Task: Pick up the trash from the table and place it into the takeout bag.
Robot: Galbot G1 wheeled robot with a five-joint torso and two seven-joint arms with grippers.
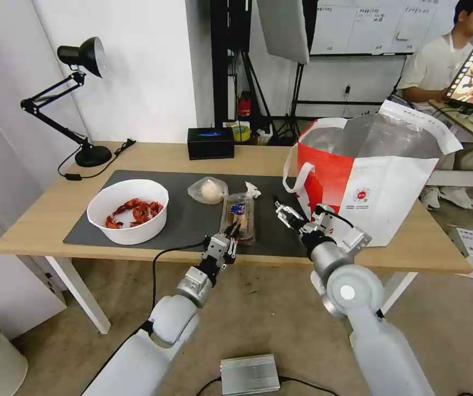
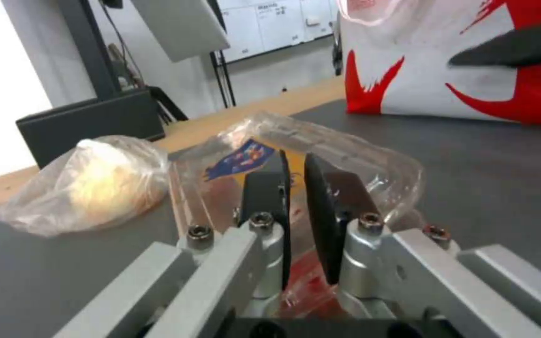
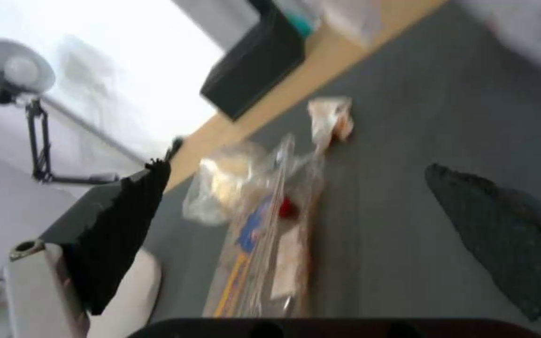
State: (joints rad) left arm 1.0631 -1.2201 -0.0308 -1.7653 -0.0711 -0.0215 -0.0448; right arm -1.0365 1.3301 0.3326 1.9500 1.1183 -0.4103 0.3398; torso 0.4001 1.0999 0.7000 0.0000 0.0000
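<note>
The left gripper (image 1: 235, 230) is seen at the near end of the clamshell tray (image 1: 238, 215), low over the mat (image 1: 187, 220). In the left wrist view its black pads (image 2: 320, 206) are drawn narrow, with the crinkled near edge of the tray (image 2: 320, 150) pinched between them. The tray is laid lengthwise on the mat, its blue label (image 2: 242, 158) turned upward and red scraps seen inside.

The right gripper (image 1: 284, 213) is held well above the mat, between the tray and the takeout bag (image 1: 368, 176), with its fingers (image 3: 120, 234) spread wide and nothing between them.

The small bag (image 1: 208, 190) with a white lump is found just beside the far end of the tray, and the napkin (image 1: 252, 190) is seen at that same far end. The bowl (image 1: 128, 210) of red shells is placed on the left part of the mat, well apart from the tray. The takeout bag is stood upright and open on the right of the table (image 1: 38, 220), partly over the mat's right edge. A tissue box (image 1: 210, 142) and a lamp (image 1: 77, 99) are set along the far edge.
</note>
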